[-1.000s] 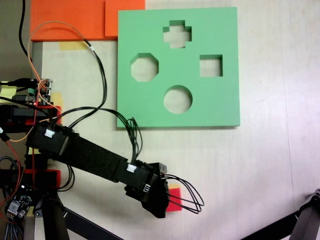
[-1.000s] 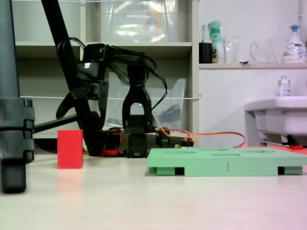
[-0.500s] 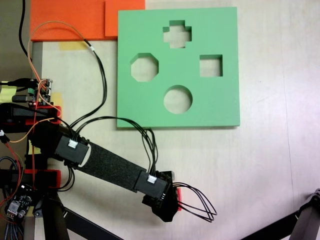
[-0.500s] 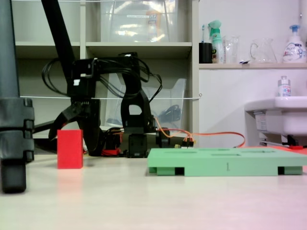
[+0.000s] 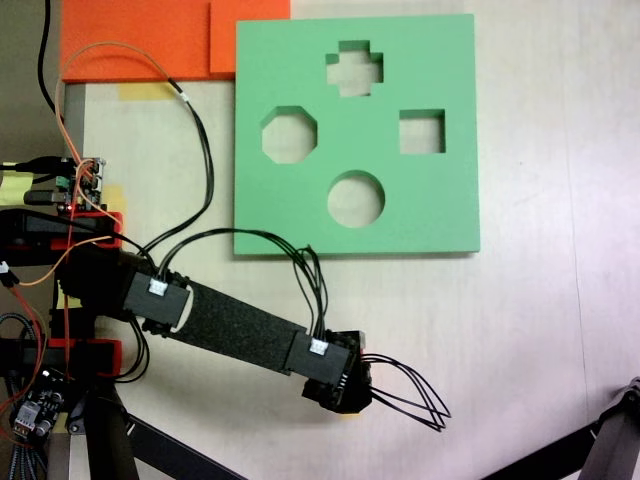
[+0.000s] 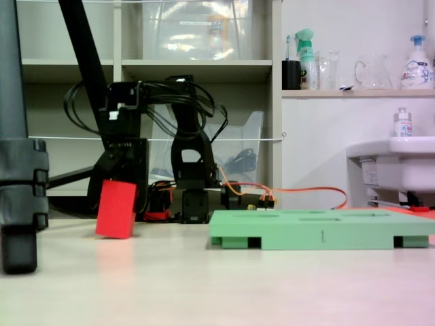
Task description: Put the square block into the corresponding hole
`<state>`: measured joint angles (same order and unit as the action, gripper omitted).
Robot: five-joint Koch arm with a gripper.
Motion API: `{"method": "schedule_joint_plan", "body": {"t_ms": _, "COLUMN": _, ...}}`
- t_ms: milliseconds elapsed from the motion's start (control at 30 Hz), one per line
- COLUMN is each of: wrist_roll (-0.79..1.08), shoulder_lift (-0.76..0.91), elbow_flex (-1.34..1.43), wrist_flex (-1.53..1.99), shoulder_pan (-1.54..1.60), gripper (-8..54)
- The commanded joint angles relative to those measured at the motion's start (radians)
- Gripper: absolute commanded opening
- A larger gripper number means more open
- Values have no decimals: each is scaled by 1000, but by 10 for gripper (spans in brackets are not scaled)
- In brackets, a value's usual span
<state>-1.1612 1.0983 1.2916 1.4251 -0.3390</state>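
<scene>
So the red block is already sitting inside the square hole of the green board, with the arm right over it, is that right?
Not quite. In the side-on fixed view the red block is tilted on the table, well left of the green board, with the arm right over it. The square hole is empty.

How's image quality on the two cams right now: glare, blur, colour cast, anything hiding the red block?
From the fixed view above, lighting is even and soft; the green board is sharp, with the square hole crisp. The low fixed view is soft overall, with a pinkish sheen on the table; the tilted red block is clear, the gripper dark against the shelving.
</scene>
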Motion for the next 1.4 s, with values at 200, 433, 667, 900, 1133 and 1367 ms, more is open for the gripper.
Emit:
{"method": "schedule_joint_plan", "body": {"t_ms": 200, "wrist_roll": -8, "shoulder_lift": 5, "elbow_flex": 29, "wrist_flex": 160, "shoulder_pan": -9, "gripper": 233}}
{"method": "schedule_joint_plan", "body": {"t_ms": 433, "wrist_roll": -48, "shoulder_lift": 158, "elbow_flex": 28, "wrist_flex": 213, "shoulder_pan": -5, "gripper": 137}}
{"method": "schedule_joint_plan", "body": {"t_ms": 667, "wrist_roll": -190, "shoulder_lift": 296, "elbow_flex": 25, "wrist_flex": 229, "shoulder_pan": 69, "gripper": 137}}
{"method": "schedule_joint_plan", "body": {"t_ms": 900, "wrist_roll": -699, "shoulder_lift": 371, "elbow_flex": -49, "wrist_flex": 224, "shoulder_pan": 304, "gripper": 137}}
{"method": "schedule_joint_plan", "body": {"t_ms": 1133, "wrist_roll": -848, "shoulder_lift": 241, "elbow_flex": -348, "wrist_flex": 224, "shoulder_pan": 555, "gripper": 137}}
{"method": "schedule_joint_plan", "body": {"t_ms": 1367, "wrist_roll": -877, "shoulder_lift": -14, "elbow_flex": -724, "wrist_flex": 221, "shoulder_pan": 727, "gripper": 137}}
